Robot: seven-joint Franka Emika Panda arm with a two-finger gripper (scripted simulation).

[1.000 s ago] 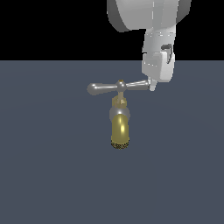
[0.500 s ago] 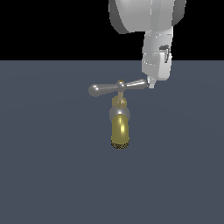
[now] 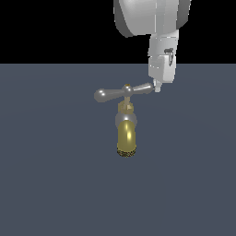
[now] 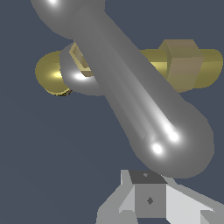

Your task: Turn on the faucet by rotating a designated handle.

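The faucet (image 3: 126,136) stands mid-scene in the exterior view, its brass spout curving down toward the camera. On top lies the handle (image 3: 110,94), a silver crossbar with a small brass cap (image 3: 126,86), slanted so that its arm on the exterior view's right points away. My gripper (image 3: 157,88) hangs from above with its fingers together, the tip touching that arm's end knob. In the wrist view the handle (image 4: 140,113) fills the picture diagonally, its knob just in front of my gripper (image 4: 148,202), and the faucet's brass parts (image 4: 188,65) lie behind it. Nothing is held.
A flat dark blue-grey floor (image 3: 55,184) spreads all around the faucet. The white-grey arm (image 3: 152,18) comes down from above on the exterior view's right. Black background lies beyond the floor's far edge.
The handle has turned a little: its arm at the gripper swung away from the camera and its other arm came nearer. The gripper followed, shifting slightly toward the exterior view's left.
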